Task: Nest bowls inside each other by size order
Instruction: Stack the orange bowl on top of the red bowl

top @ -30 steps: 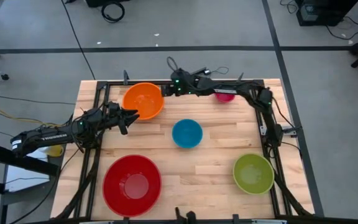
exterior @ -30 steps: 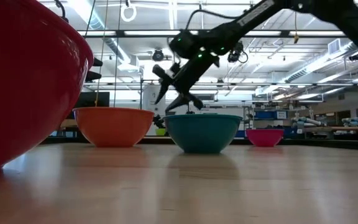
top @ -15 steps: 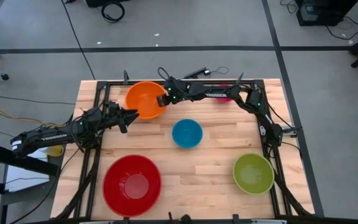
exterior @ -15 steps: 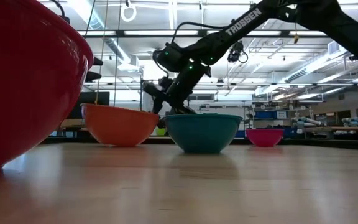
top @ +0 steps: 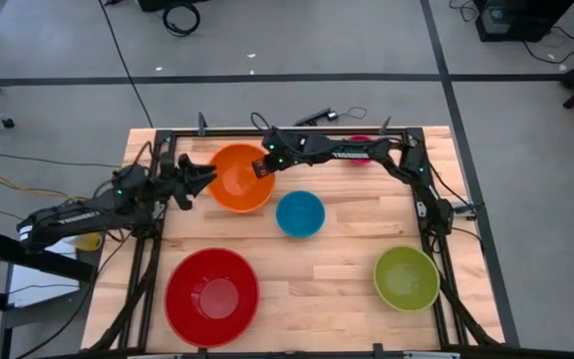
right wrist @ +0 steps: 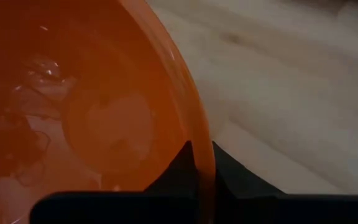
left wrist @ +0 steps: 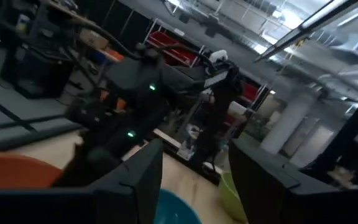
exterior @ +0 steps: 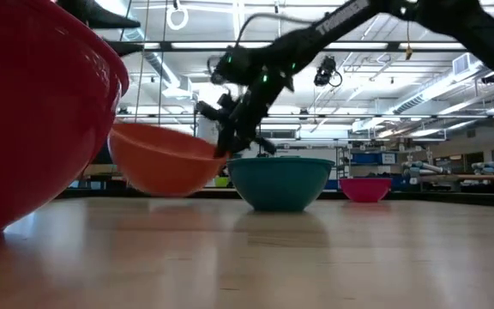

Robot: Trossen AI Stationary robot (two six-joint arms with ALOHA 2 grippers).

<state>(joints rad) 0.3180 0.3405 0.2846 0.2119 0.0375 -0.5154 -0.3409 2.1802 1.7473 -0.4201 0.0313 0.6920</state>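
**Orange bowl lifted by its rim, tilted**

The orange bowl [top: 239,178] hangs tipped at the far side of the worktop [top: 347,269], just beyond the blue bowl [top: 299,213]. The right end effector [top: 264,166] is clamped on the orange bowl's rim, one finger inside and one outside, as the right wrist view shows. In the low view the bowl's gripped edge is the lower one and its underside seems barely clear of the wood.

The left end effector [top: 205,176] is rising just beside the orange bowl with its fingers apart.

The red bowl [top: 211,296], its likely destination, sits well apart from the orange bowl at the near edge. The lime green bowl [top: 406,277] and pink bowl [top: 360,146] stand untouched.

Risks: a thin rim pinch on glossy plastic may slip or pivot, and the low-hanging bowl could clip the blue bowl or left arm during travel.
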